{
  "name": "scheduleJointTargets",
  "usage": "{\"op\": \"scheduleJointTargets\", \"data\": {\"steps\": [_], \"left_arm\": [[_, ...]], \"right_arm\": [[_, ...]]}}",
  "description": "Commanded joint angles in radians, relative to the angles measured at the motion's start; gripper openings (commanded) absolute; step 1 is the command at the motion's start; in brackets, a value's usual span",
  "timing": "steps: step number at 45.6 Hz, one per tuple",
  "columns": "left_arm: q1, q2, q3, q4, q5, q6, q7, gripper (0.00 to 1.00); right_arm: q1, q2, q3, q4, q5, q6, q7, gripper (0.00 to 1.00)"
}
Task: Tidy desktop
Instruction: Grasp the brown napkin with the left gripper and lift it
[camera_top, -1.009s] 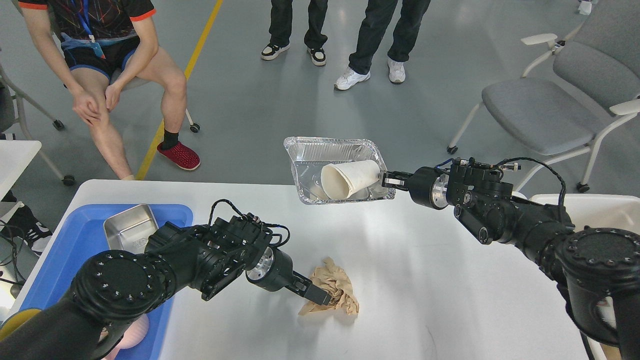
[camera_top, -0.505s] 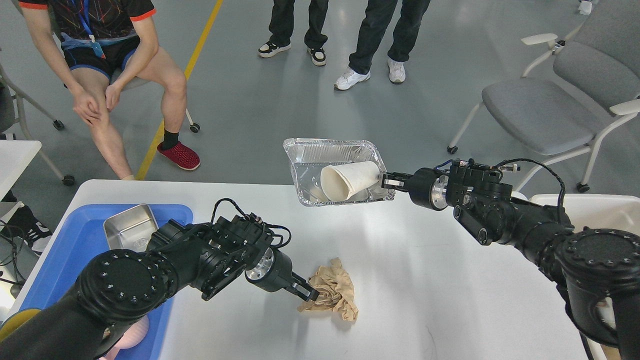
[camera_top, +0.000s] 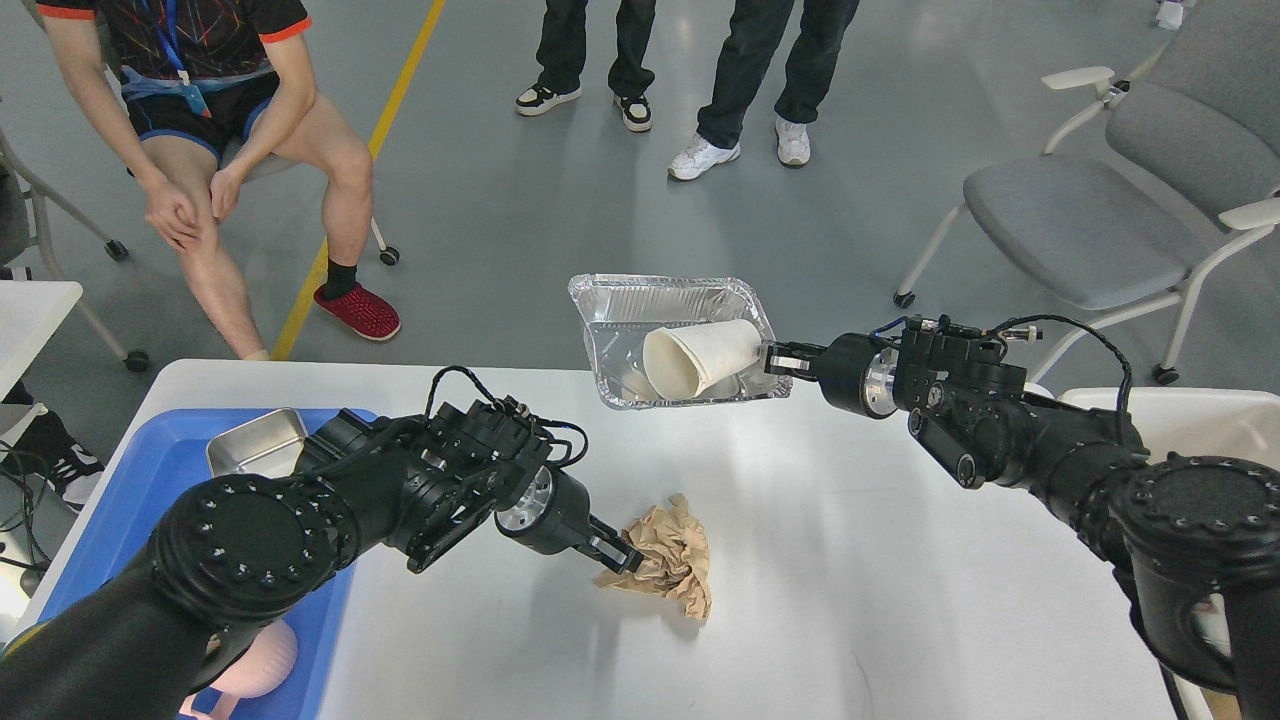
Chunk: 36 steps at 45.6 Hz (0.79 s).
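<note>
The white desktop (camera_top: 820, 560) fills the lower view. My left gripper (camera_top: 622, 560) is shut on a crumpled brown paper (camera_top: 668, 556) and holds it just above the desktop's middle. My right gripper (camera_top: 782, 360) is shut on the right rim of a foil tray (camera_top: 680, 295), held in the air over the desktop's far edge. A white paper cup (camera_top: 702, 355) lies on its side inside the foil tray.
A blue plastic tray (camera_top: 150, 490) sits at the desktop's left with a small metal pan (camera_top: 258, 441) in it and a pink thing (camera_top: 250, 670) at its near end. A seated person, standing people and a grey chair (camera_top: 1100, 210) are beyond the desktop.
My left gripper has lifted the brown paper slightly and drawn it up and away from me. The right gripper and foil tray have hardly moved.
</note>
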<state>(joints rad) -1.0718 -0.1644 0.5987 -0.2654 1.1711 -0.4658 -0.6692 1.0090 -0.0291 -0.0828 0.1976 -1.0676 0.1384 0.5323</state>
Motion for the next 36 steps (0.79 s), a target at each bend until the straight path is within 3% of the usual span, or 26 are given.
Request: {"op": "scheduleJointTargets", "data": {"steps": [1, 8, 32, 36], "left_arm": [[-0.016, 0.005, 0.0, -0.002, 0.001, -0.025, -0.007, 0.0], [-0.023, 0.017, 0.001, -0.005, 0.002, -0.08, -0.044, 0.0], [-0.037, 0.108, 0.075, -0.011, -0.004, -0.096, -0.089, 0.0], [-0.059, 0.158, 0.082, -0.017, 0.001, -0.1, -0.121, 0.0]], "right_arm": [[0.0, 0.0, 0.0, -0.004, 0.001, 0.001, 0.002, 0.0], [-0.003, 0.0, 0.0, -0.004, 0.0, 0.001, 0.002, 0.0], [-0.009, -0.005, 0.0, -0.007, 0.0, 0.001, 0.002, 0.0], [-0.01, -0.005, 0.0, -0.007, 0.0, 0.001, 0.002, 0.0]]}}
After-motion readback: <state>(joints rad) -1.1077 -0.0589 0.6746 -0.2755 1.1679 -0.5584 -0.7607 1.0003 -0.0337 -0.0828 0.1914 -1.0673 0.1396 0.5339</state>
